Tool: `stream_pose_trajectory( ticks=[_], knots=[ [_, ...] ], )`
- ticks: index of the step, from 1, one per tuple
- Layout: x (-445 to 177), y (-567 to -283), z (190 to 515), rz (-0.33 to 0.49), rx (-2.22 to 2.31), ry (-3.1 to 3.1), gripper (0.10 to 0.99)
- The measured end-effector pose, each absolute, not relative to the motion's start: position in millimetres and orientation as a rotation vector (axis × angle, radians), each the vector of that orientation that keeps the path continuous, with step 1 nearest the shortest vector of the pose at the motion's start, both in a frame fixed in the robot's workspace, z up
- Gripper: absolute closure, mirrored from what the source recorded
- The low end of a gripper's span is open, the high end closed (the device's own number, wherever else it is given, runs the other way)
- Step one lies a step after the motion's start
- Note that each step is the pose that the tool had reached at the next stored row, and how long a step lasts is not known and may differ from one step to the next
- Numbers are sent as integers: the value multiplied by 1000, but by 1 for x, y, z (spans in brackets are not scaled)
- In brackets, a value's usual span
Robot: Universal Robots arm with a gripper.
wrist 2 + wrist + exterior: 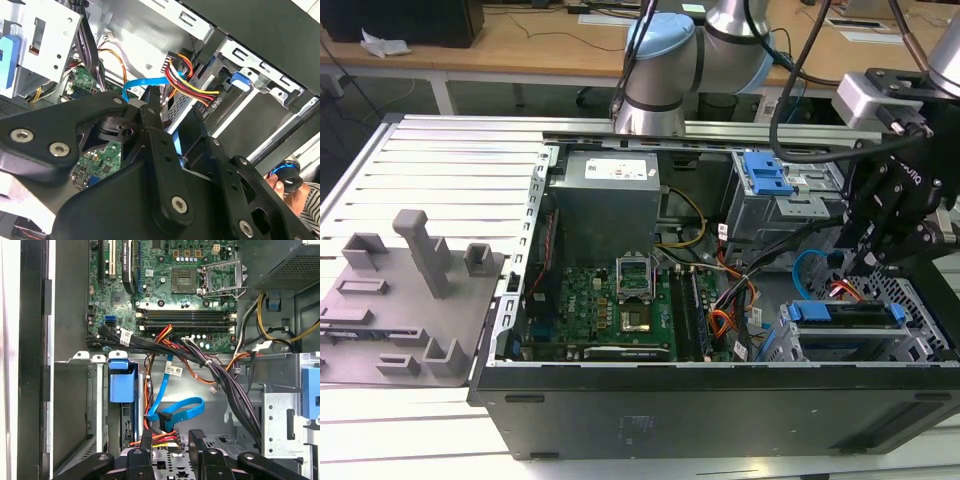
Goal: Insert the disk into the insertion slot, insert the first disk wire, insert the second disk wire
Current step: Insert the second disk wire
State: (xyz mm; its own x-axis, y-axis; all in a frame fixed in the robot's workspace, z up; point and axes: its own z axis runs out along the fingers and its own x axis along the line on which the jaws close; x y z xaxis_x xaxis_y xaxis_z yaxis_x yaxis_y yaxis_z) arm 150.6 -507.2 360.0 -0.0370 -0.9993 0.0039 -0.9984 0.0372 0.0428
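Note:
The disk (848, 312), in its bright blue carrier, lies in the insertion slot (920, 345), the low grey perforated cage at the exterior view's right. My gripper (862, 262) hangs over the cage's rear end. In the first wrist view my gripper (172, 440) is open, and a black plug with red and yellow wires (162, 440) sits between its fingers. The second disk wire (185, 409), thin and light blue, curls in a loop just beyond the fingertips (147, 439) and passes between them (176, 145). I cannot tell whether either plug is seated.
The taller cage with a blue latch (765, 175) stands behind the slot. Dark cable bundles (225, 385) and orange wires (720, 322) cross between motherboard (620, 300) and cages. A person's hand (292, 197) holds a small device outside the case. A grey fixture (400, 290) lies left.

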Motion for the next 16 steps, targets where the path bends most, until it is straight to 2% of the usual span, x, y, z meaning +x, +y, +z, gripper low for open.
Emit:
stream_pose_trajectory(
  ticks=[7, 10, 16],
  knots=[
    [139, -507, 360, -27, 2164, -2224, 667],
    [132, -507, 360, 15, 2162, -2194, 667],
    [128, -507, 361, 18, 2166, -2188, 667]
  ],
)
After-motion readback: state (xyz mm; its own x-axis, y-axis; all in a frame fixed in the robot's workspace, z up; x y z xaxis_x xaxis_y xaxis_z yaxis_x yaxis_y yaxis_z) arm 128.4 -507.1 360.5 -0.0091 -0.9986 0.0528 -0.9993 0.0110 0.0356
